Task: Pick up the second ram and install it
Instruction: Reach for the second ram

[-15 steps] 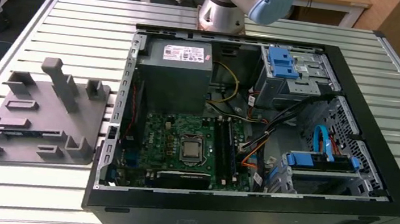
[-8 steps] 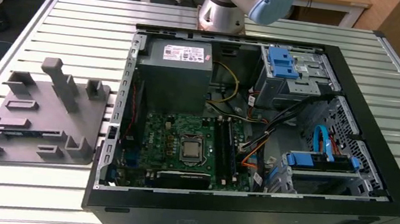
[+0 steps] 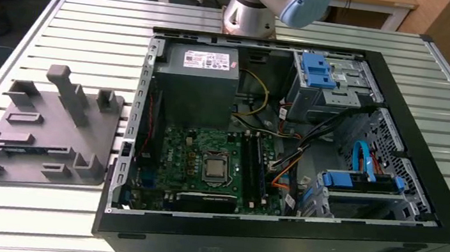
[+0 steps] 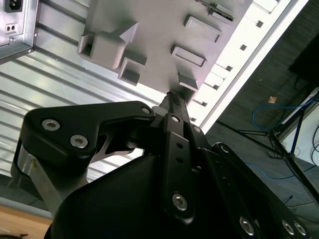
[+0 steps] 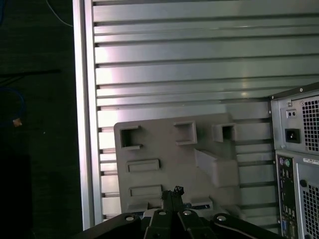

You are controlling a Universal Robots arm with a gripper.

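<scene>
Claw [image 5: 175, 191], closed, hovers over tray [image 5: 164, 144] edge near ram [image 3: 24, 149].

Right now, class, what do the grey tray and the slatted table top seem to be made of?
Grey tray: probably moulded plastic, matt; uniform grey, posts and pockets formed in one piece. Slatted table top: likely aluminium, brushed silver; its ridges catch bright reflections.

In the exterior view the arm [image 3: 253, 4] rises at the far side, a silver joint with a blue cap. In both wrist views the black tool [image 4: 172, 99] [image 5: 174, 193] stretches forward, its fingers [image 4: 177, 132] drawn together to a narrow tip.
</scene>
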